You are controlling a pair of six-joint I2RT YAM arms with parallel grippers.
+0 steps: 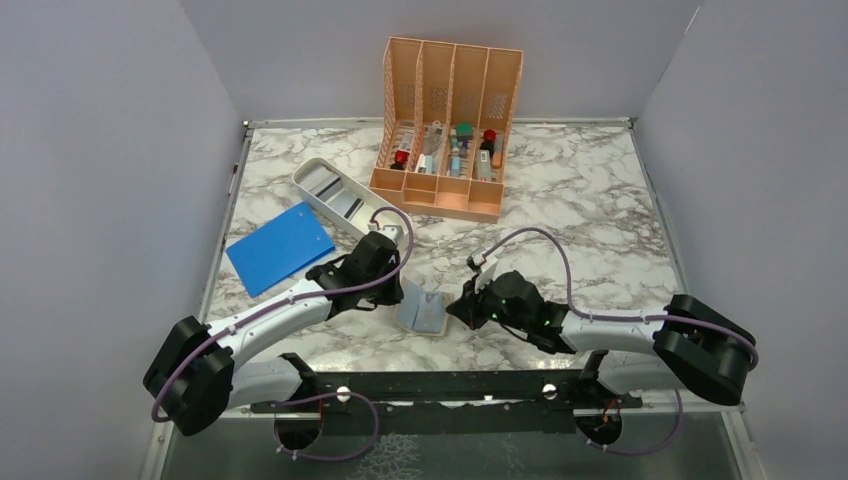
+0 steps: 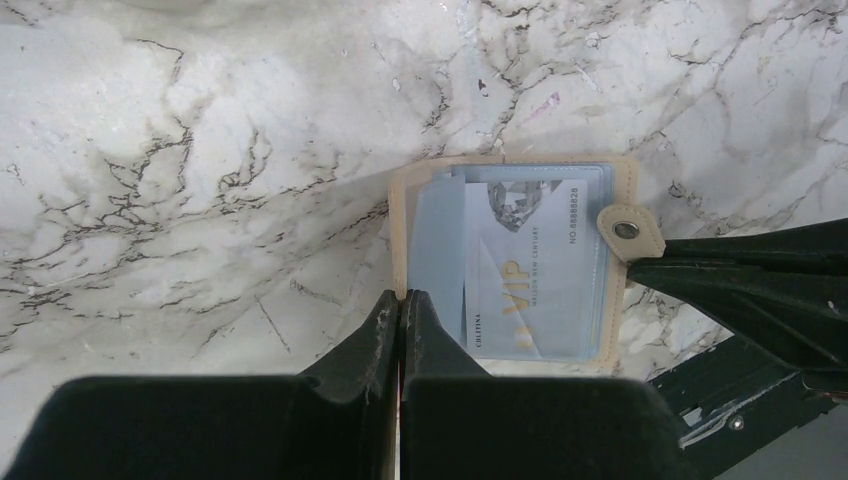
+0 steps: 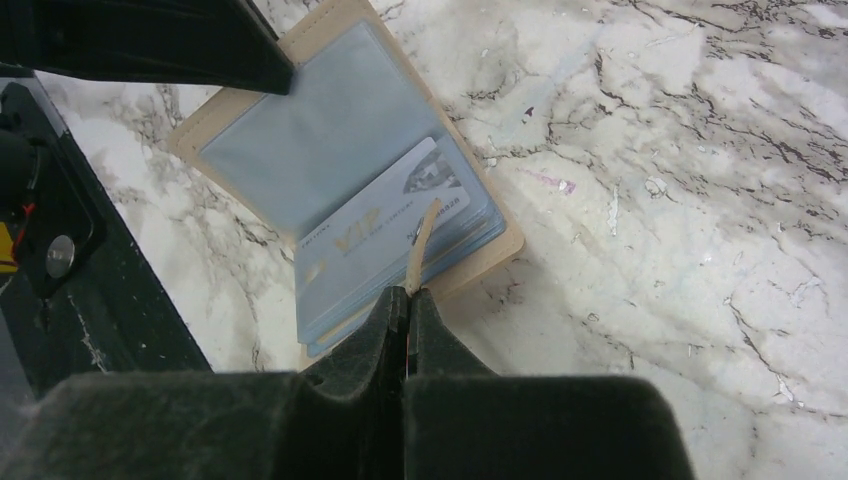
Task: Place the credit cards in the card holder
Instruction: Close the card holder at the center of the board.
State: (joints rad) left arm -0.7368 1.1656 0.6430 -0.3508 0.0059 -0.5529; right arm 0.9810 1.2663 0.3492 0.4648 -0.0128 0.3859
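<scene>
My right pincer (image 3: 408, 292) is clenched on the snap tab (image 3: 424, 235) of the tan folding card holder (image 1: 420, 310), which lies open on the marble table (image 1: 600, 200). My left pincer (image 2: 400, 297), clenched too, holds its opposite edge. The pale-blue plastic card (image 2: 525, 275) is already in its pocket.

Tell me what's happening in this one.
Both grippers are working the open card holder on the table. The left gripper is shut on one cover edge; the right gripper pinches the snap tab. A pale blue VIP card sits slightly askew inside it.
</scene>
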